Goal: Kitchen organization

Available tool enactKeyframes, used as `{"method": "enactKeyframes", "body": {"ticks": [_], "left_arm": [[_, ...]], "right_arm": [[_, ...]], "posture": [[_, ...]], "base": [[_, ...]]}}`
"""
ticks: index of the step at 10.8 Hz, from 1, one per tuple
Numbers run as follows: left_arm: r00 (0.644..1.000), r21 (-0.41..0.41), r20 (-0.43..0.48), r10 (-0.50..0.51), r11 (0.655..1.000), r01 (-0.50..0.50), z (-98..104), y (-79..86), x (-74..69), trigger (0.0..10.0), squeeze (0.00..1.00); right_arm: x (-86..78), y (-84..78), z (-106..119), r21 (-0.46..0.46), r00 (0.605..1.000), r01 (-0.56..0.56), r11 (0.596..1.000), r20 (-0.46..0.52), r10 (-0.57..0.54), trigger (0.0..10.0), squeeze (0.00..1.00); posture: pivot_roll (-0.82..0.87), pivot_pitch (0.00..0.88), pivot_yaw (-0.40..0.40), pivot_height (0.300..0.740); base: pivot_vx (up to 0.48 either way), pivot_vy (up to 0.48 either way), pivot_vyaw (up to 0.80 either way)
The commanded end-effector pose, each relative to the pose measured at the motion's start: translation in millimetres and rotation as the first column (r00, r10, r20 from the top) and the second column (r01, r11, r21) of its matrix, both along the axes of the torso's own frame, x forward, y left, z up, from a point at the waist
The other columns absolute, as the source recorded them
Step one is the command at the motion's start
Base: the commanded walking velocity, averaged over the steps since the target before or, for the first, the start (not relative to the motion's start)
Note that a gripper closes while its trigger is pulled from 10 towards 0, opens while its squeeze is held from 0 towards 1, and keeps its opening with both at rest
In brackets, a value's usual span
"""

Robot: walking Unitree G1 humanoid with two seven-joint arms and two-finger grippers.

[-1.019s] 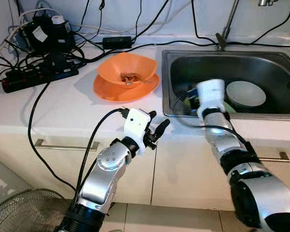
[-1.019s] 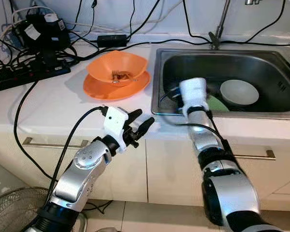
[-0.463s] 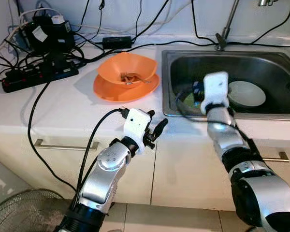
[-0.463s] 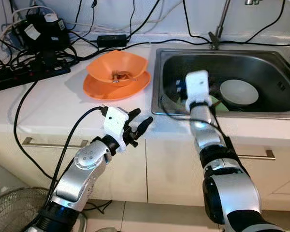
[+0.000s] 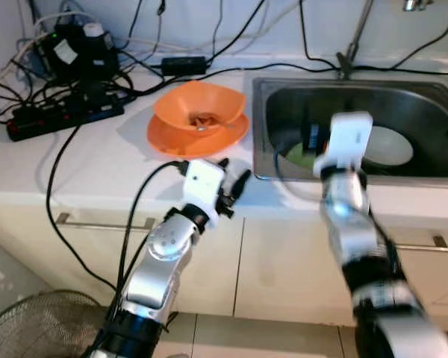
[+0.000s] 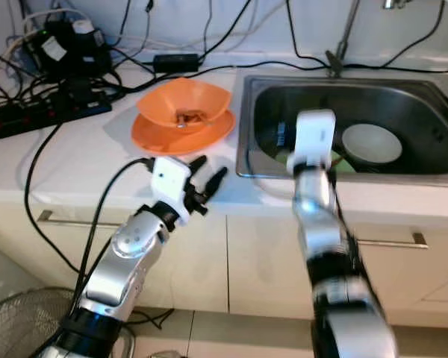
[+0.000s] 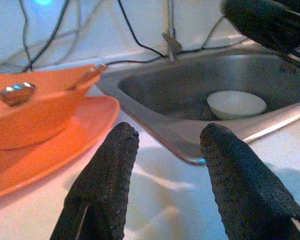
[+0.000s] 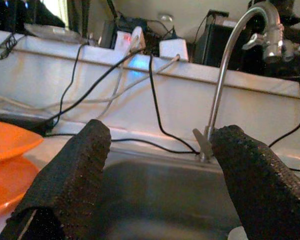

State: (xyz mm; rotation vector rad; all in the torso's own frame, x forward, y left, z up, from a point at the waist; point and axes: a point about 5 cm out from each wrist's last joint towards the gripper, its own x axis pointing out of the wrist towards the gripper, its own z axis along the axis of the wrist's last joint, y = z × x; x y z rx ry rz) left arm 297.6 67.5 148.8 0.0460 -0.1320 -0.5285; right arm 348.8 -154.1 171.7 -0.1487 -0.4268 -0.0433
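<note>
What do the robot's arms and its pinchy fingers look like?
Both arms are shiny silver with black joints. Each ends in a white boxy wrist block. The left gripper has two long black fingers with a bumpy, dotted surface, and a black cable loops from its wrist block down along the arm. The right gripper has the same thick, rounded, textured black fingers.

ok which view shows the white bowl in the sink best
The right eye view: the white bowl sits unblocked on the sink floor, beside the right arm. The left eye view has that arm covering its edge. The left wrist view shows it small and far.
</note>
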Motion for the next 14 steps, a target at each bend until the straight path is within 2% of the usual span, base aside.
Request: {"method": "enactKeyframes", "body": {"ticks": [1, 3, 5, 6, 8, 9, 10, 12, 14], "left_arm": [[0.999, -0.001, 0.027, 0.043, 0.999, -0.043, 5, 4.5, 5.1, 10.0, 0.00], [0.994, -0.027, 0.047, 0.097, 0.995, -0.096, 6, 12.0, 7.8, 10.0, 0.00], [0.988, -0.044, 0.077, 0.132, 0.991, -0.129, 8, 16.7, 9.7, 10.0, 0.00], [0.986, -0.032, 0.098, 0.138, 0.990, -0.135, 10, 17.1, 9.7, 10.0, 0.00], [0.962, 0.004, 0.203, 0.183, 0.982, -0.188, 23, 21.8, 7.7, 10.0, 0.00], [0.922, 0.078, 0.309, 0.234, 0.960, -0.269, 35, 31.5, 8.7, 10.0, 0.00], [0.909, 0.149, 0.359, 0.209, 0.949, -0.277, 38, 33.5, 9.5, 10.0, 0.00], [0.889, 0.208, 0.412, 0.202, 0.929, -0.307, 44, 38.4, 11.0, 10.0, 0.00], [0.910, 0.355, 0.382, 0.163, 0.883, -0.307, 30, 41.5, 23.6, 10.0, 0.00]], "right_arm": [[-7.7, 3.4, 0, 0.017, 1.000, -0.028, 0.999, 0.011, 0.028, 10.0, 0.00], [-30.1, 2.4, -20, 0.036, 0.999, -0.027, 0.999, -0.035, 0.029, 10.0, 0.00], [-43.3, 8.6, -35, 0.049, 0.995, -0.042, 0.998, -0.089, 0.047, 10.0, 0.00], [-44.8, 12.2, -37, 0.059, 0.993, -0.042, 0.997, -0.104, 0.048, 10.0, 0.00], [-42.6, 17.4, -36, 0.074, 0.992, -0.042, 0.996, -0.117, 0.050, 10.0, 0.00], [-41.6, 21.2, -37, 0.077, 0.990, -0.046, 0.996, -0.126, 0.056, 10.0, 0.00], [-40.9, 22.8, -37, 0.079, 0.990, -0.047, 0.996, -0.132, 0.057, 10.0, 0.00], [-40.1, 25.0, -36, 0.085, 0.989, -0.049, 0.995, -0.135, 0.060, 10.0, 0.00], [-38.3, 25.4, -36, 0.087, 0.989, -0.043, 0.995, -0.140, 0.055, 10.0, 0.00]], "posture": [[0.08, 0.000, 0.025, 0.740], [0.07, 0.000, 0.033, 0.740], [0.07, 0.000, 0.039, 0.740], [0.07, 0.000, 0.041, 0.740], [0.07, 0.000, 0.043, 0.740], [0.09, 0.000, 0.042, 0.740], [0.09, 0.000, 0.042, 0.740], [0.09, 0.000, 0.043, 0.740], [0.08, 0.000, 0.043, 0.740]], "base": [[0.000, 0.000, 0.00], [0.000, 0.000, 0.00], [0.000, 0.000, 0.00], [0.000, 0.000, 0.00], [0.000, 0.000, 0.00], [0.000, 0.000, 0.00], [0.000, 0.000, 0.00], [0.000, 0.000, 0.00], [0.000, 0.000, 0.00]]}}
